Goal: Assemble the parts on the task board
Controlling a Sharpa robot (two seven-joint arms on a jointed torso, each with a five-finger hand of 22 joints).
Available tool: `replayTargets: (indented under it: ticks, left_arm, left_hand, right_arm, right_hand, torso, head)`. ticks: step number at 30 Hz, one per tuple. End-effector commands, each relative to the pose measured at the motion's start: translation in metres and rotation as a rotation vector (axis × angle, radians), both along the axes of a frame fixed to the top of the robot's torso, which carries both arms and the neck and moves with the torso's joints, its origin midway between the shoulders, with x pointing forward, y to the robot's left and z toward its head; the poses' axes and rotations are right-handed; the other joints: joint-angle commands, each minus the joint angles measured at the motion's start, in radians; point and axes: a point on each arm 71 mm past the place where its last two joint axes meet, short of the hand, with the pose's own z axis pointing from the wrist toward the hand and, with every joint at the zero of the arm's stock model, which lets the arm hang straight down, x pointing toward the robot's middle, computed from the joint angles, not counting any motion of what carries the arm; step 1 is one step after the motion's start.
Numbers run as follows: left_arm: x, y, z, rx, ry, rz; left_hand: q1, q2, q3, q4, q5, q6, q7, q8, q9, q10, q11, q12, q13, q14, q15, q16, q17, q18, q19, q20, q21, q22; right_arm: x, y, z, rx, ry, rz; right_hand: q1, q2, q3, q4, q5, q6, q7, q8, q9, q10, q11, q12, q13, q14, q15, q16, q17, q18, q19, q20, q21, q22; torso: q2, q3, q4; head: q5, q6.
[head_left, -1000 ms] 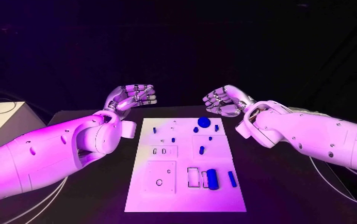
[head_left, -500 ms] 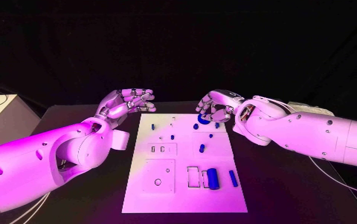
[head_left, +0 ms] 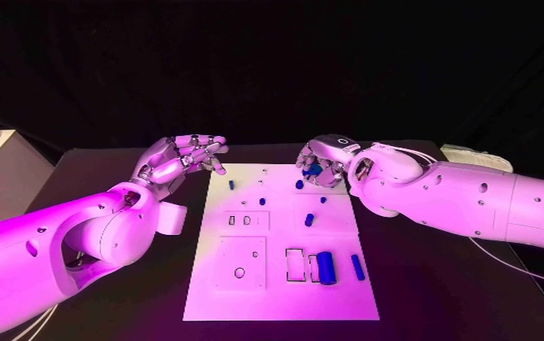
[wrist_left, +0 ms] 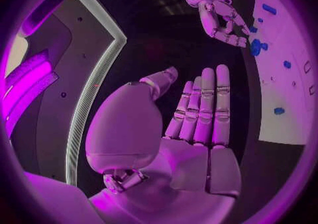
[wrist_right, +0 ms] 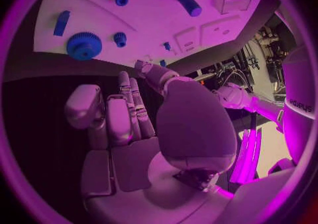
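The left hand hovered just off the task board's far left corner, fingers loosely extended and apart, holding nothing. The white board lay in the middle of the black table, small blue parts scattered over it, with a large blue cylinder near its front. The right hand hung over the far edge, fingers curled above the blue gear, apparently empty.

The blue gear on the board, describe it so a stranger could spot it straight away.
Start at the white task board and go to its far edge. The gear lies there, just under the right hand. It is the largest round toothed disc; its neighbours are a smaller gear and a small peg.
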Motion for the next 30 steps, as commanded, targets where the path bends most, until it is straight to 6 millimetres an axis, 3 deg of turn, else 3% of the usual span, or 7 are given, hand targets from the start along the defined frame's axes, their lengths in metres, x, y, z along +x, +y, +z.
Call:
replayTargets:
  ticks: [1, 5, 17, 30]
  left_arm:
    - [-0.001, -0.003, 0.004, -0.009, -0.015, -0.027]
    - [-0.002, -0.003, 0.005, -0.01, -0.015, -0.031]
    - [-0.002, -0.004, 0.005, -0.009, -0.012, -0.037]
    - [-0.002, -0.004, 0.006, -0.01, -0.012, -0.042]
  left_hand:
    - [-0.011, 0.0, 0.005, -0.01, 0.0, -0.005, -0.006, 0.005, 0.002, -0.004, -0.004, 0.006, 0.001, -0.009, -0.001, 0.041, 0.013, 0.011, -0.011, 0.0, 0.062, 0.04]
    - [-0.015, 0.0, 0.009, -0.013, 0.0, -0.007, -0.007, 0.008, 0.004, -0.008, -0.004, 0.007, 0.001, -0.01, -0.002, 0.073, 0.022, 0.012, -0.018, -0.001, 0.107, 0.069]
    - [-0.023, -0.002, 0.011, -0.017, 0.0, -0.012, -0.007, 0.011, 0.006, -0.017, -0.004, 0.008, 0.001, -0.007, -0.003, 0.12, 0.033, 0.014, -0.024, -0.001, 0.174, 0.109]
    - [-0.024, -0.003, 0.011, -0.018, 0.0, -0.016, -0.006, 0.009, 0.005, -0.02, -0.003, 0.006, 0.0, -0.007, -0.003, 0.126, 0.034, 0.014, -0.025, -0.001, 0.183, 0.114]
  right_arm:
    - [0.001, -0.001, -0.003, -0.065, 0.001, -0.022]
    - [0.003, -0.001, -0.004, -0.07, 0.004, -0.027]
    - [0.004, 0.002, -0.011, -0.084, 0.02, -0.034]
    - [0.007, 0.006, -0.015, -0.091, 0.031, -0.042]
  right_hand:
    - [0.0, -0.011, 0.0, 0.008, -0.003, -0.006, 0.003, -0.005, 0.003, -0.009, 0.0, -0.006, 0.001, 0.042, 0.003, 0.008, 0.005, -0.021, 0.006, 0.0, 0.009, 0.011]
    - [0.0, -0.012, -0.001, 0.011, -0.003, -0.001, 0.004, -0.002, 0.007, -0.017, 0.001, -0.007, 0.001, 0.04, 0.002, 0.014, 0.009, -0.022, 0.009, 0.003, 0.016, 0.021]
    - [0.002, -0.014, -0.005, 0.015, -0.001, -0.001, 0.005, -0.001, 0.011, -0.031, 0.003, -0.007, 0.002, 0.036, 0.003, 0.021, 0.009, -0.022, 0.008, 0.005, 0.018, 0.023]
    - [0.005, -0.006, -0.004, 0.021, 0.004, 0.004, 0.008, 0.002, 0.015, -0.037, 0.005, -0.004, 0.003, 0.031, 0.004, 0.023, 0.004, -0.021, 0.005, 0.008, 0.016, 0.022]
  torso:
    - [0.011, -0.0019, 0.0046]
    - [0.018, -0.0016, 0.005]
    - [0.032, -0.0026, 0.012]
    - [0.048, -0.0019, 0.0145]
  head:
    - [-0.007, -0.002]
    - [-0.007, 0.004]
    - [-0.011, -0.006]
    - [-0.018, 0.007]
